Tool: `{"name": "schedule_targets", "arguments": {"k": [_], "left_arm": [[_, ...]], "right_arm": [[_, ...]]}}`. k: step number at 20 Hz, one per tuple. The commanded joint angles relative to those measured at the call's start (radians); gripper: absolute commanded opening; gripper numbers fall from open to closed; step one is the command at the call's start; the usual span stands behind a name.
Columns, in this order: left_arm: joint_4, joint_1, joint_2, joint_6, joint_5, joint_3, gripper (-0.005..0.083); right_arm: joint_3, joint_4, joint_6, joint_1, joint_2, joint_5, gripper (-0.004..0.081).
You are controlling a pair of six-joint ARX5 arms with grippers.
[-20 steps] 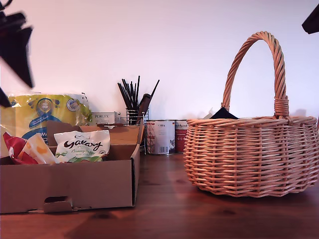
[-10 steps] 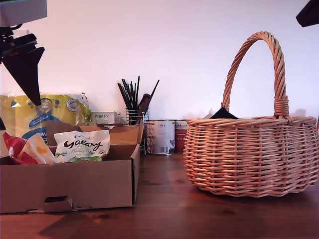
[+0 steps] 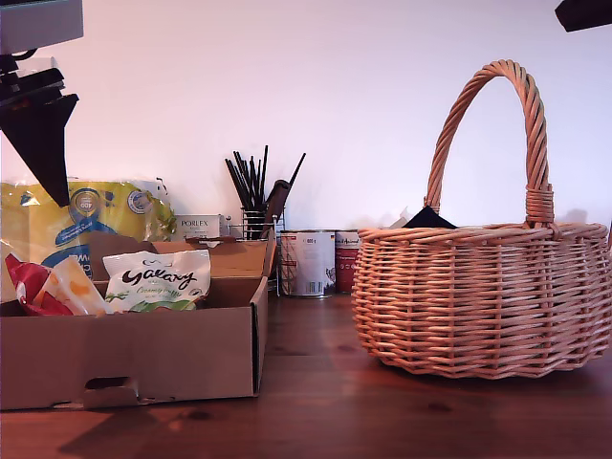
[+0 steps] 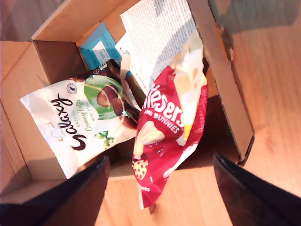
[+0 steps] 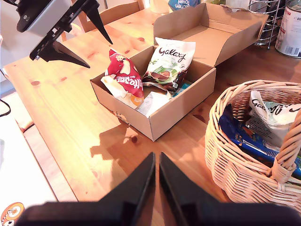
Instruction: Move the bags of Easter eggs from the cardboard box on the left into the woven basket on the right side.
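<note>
The cardboard box [image 3: 134,359] stands at the exterior view's left and holds a white Galaxy bag [image 3: 158,279] and a red-and-cream bag [image 3: 38,287]. My first gripper [image 3: 43,134] hangs open high above that box. Its wrist view looks down on the Galaxy bag [image 4: 80,122], the red bag [image 4: 171,136] and a blue card [image 4: 101,47], with nothing between its fingers. My second gripper [image 5: 156,160] is shut and empty, well above the table between the box [image 5: 174,110] and the woven basket [image 5: 235,174]. A white bag [image 5: 273,115] and a blue bag [image 5: 240,134] lie inside the basket [image 3: 483,296].
Behind the box stand a yellow-and-blue paper-towel pack [image 3: 86,215], a small Porlex carton [image 3: 201,227], a wire holder of black utensils [image 3: 256,196] and tins [image 3: 308,263]. The basket's tall handle [image 3: 531,124] arches high. The table edge [image 5: 28,127] runs beyond the box.
My first gripper has swung into clear view above the box and shifted slightly towards the exterior view's left. My second gripper has risen towards the exterior view's top right corner. The bags have not moved.
</note>
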Motion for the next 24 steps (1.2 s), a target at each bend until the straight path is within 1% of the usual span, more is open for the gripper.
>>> {"name": "schedule_targets", "arguments": {"k": [1, 6, 9, 12, 15, 18, 20, 24], "left_arm": [[-0.001, 0.007, 0.018, 0.019, 0.008, -0.012, 0.0644], [-0.002, 0.016, 0.080, 0.060, 0.037, -0.012, 0.0644], [-0.018, 0.016, 0.146, 0.137, 0.034, -0.004, 0.0644], [-0.019, 0.016, 0.198, 0.171, 0.034, 0.035, 0.0644], [-0.022, 0.016, 0.238, 0.171, 0.034, 0.098, 0.0641], [-0.041, 0.016, 0.261, 0.170, 0.060, 0.154, 0.0641], [-0.077, 0.016, 0.264, 0.171, 0.077, 0.166, 0.0641], [-0.072, 0.039, 0.277, 0.198, 0.084, 0.166, 0.0641]], "right_arm": [[0.006, 0.003, -0.005, 0.004, -0.003, -0.004, -0.0013], [0.006, 0.000, -0.005, 0.004, -0.003, -0.003, -0.0013], [0.006, -0.016, -0.005, 0.004, -0.003, -0.003, -0.0013], [0.006, -0.025, -0.005, 0.004, -0.003, -0.003, -0.0013], [0.006, -0.027, -0.010, 0.004, -0.003, -0.003, -0.0013], [0.006, -0.027, -0.020, 0.004, -0.003, -0.003, -0.0013], [0.006, -0.027, -0.021, 0.004, -0.003, -0.003, -0.0013], [0.006, -0.024, -0.021, 0.004, -0.003, -0.003, -0.0013]]}}
